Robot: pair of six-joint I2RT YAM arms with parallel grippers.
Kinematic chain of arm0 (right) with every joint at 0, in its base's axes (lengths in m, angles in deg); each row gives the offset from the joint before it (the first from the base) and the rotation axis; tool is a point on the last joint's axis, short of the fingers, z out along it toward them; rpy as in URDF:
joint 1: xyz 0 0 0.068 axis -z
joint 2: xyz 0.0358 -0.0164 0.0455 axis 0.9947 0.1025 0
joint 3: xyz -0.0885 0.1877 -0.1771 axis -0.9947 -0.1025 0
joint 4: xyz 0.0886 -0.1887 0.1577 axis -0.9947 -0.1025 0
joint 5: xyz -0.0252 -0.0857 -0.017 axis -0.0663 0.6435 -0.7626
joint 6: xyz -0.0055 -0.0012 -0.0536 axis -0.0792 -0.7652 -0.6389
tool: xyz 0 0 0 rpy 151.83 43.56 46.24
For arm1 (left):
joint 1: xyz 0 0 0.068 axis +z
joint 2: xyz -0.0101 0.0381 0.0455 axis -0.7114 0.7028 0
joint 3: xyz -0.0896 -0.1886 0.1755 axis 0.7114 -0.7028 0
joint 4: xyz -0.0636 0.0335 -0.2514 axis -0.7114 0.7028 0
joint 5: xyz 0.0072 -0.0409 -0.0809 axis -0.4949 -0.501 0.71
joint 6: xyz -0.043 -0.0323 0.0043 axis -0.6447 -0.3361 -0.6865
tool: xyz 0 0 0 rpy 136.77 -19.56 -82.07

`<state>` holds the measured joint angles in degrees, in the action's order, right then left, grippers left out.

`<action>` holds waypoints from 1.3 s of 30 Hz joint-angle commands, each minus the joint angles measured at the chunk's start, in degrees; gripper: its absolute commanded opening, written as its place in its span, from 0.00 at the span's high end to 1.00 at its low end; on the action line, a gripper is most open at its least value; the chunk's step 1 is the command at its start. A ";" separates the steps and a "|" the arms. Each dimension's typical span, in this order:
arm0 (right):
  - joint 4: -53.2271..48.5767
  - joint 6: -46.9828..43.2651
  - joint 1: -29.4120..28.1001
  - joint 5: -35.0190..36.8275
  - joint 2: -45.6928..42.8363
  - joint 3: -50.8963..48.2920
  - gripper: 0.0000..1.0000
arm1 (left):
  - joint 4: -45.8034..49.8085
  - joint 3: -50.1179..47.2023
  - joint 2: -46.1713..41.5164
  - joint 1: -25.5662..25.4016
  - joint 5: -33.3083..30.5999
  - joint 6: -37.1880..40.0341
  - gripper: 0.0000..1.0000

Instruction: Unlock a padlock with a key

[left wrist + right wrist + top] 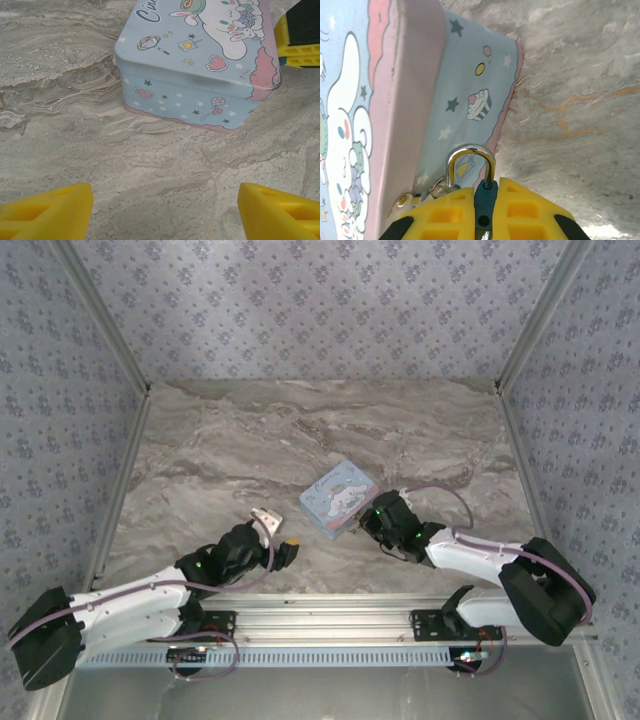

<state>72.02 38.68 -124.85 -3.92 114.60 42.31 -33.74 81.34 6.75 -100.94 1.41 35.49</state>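
Padlock point(484, 196) body mostly hidden, clamped in right hand point(485, 216) (shackle point(470, 148) showing); left hand point(165, 212) apart, fingers point(50, 210) cropped.

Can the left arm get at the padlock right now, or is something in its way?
Probably not directly. The right gripper is clamped on the padlock at the tin's other side, and the tin's corner stands between it and the open left gripper.
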 commanded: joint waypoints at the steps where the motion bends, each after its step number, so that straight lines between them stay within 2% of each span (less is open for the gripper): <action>1: -2.90 -2.34 0.37 -0.02 -0.87 1.49 1.00 | 0.79 0.70 -0.52 0.31 -1.11 -0.46 0.24; 4: -5.32 -4.08 1.47 -0.89 -1.46 2.18 1.00 | 1.13 0.86 -0.48 0.33 -1.72 -0.85 0.23; 7: -10.36 -7.35 3.34 -1.95 -4.03 3.44 1.00 | 3.50 2.03 -0.68 0.90 -2.76 -1.50 0.19; 8: -12.71 -8.57 4.03 -2.52 -4.99 3.97 1.00 | 4.85 2.68 -0.71 1.32 -2.88 -1.77 0.06; 9: -15.16 -9.89 4.72 -3.59 -5.85 4.49 1.00 | 5.96 3.38 -0.67 1.86 -2.89 -2.05 0.02; 14: -28.01 -20.10 12.37 -12.59 -7.80 8.20 1.00 | 12.86 7.79 -0.94 6.42 -1.18 -3.54 0.02; 19: -35.12 -27.17 20.80 -18.63 -7.99 9.47 1.00 | 16.96 11.16 -1.23 9.73 -0.40 -4.42 0.02; 26: -40.14 -33.59 28.06 -19.88 -8.15 11.21 1.00 | 19.71 12.64 -0.32 11.43 -0.14 -5.15 0.02; 28: -40.95 -35.48 29.29 -19.18 -7.57 11.78 0.95 | 21.29 13.33 0.32 12.02 -0.21 -5.62 0.02; 31: -43.46 -36.21 30.47 -17.68 -6.85 12.66 0.80 | 24.16 15.00 1.69 13.12 -0.21 -6.00 0.02; 33: -45.02 -39.02 30.60 -16.64 -6.69 13.80 0.65 | 24.93 15.50 2.69 14.12 -0.10 -6.26 0.02; 39: -48.41 -41.09 30.61 -13.30 -8.23 16.84 0.42 | 26.48 18.06 5.54 17.43 0.60 -4.99 0.02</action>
<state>27.70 0.04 -94.57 -19.86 107.52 56.70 -9.47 96.29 11.50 -84.75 1.47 29.94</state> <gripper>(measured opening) 0.570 0.979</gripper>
